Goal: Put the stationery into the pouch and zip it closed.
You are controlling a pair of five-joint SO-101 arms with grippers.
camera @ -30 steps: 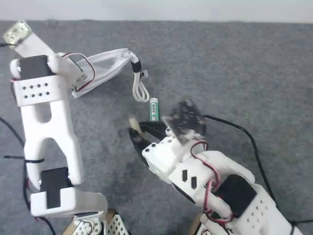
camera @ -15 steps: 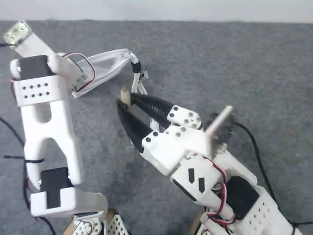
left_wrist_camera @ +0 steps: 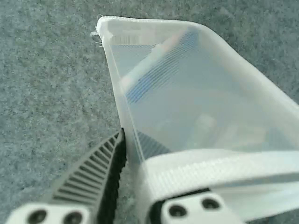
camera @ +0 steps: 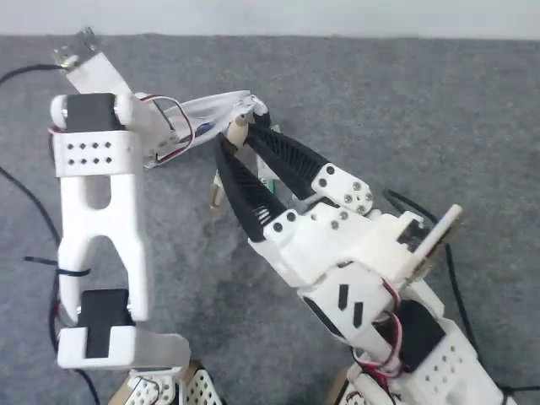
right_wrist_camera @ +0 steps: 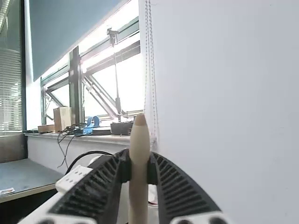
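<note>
On the grey table (camera: 472, 110), left jaws clamp one pouch (left_wrist_camera: 196, 107) while right jaws pinch one pencil (right_wrist_camera: 138, 140).

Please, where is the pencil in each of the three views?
High view: pencil between the right gripper's black fingers, upper end overlapping the pouch.
Right wrist view: upright at centre, clamped by those fingers.
Left wrist view: the pouch it is meant for.
Shared landmarks: pouch; black fingers.

the right gripper (camera: 239, 142) (black ribbed fingers) clamps a wooden pencil (camera: 217, 194), tilted, its upper end much higher than the clear pouch (camera: 211, 114) on grey carpet (camera: 422, 110).
</note>
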